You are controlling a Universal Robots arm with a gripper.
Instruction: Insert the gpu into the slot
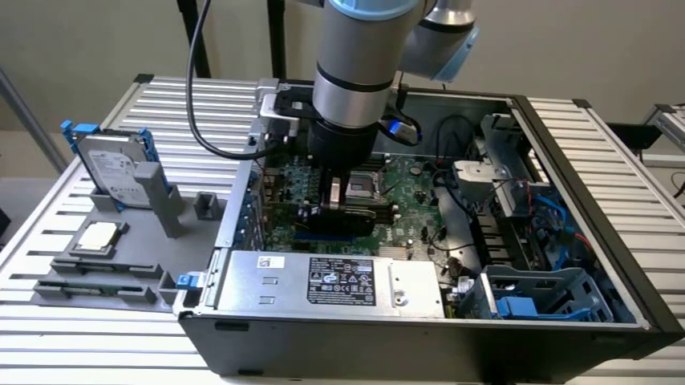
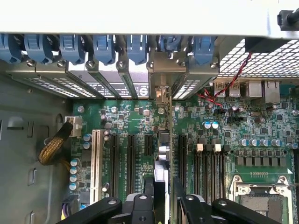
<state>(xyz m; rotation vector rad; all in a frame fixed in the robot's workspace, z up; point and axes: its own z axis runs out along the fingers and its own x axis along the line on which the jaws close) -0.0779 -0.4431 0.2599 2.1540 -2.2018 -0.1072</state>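
One gpu point(image 2: 162, 151) edge-on in the hand point(image 2: 162, 189), black slots point(image 2: 131, 158) close either side

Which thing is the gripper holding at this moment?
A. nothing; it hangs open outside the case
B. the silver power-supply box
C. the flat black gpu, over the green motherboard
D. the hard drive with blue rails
C: in the exterior view the gripper is shut on the gpu above the green motherboard inside the case, and the wrist view shows its fingers on either side of the card's edge.
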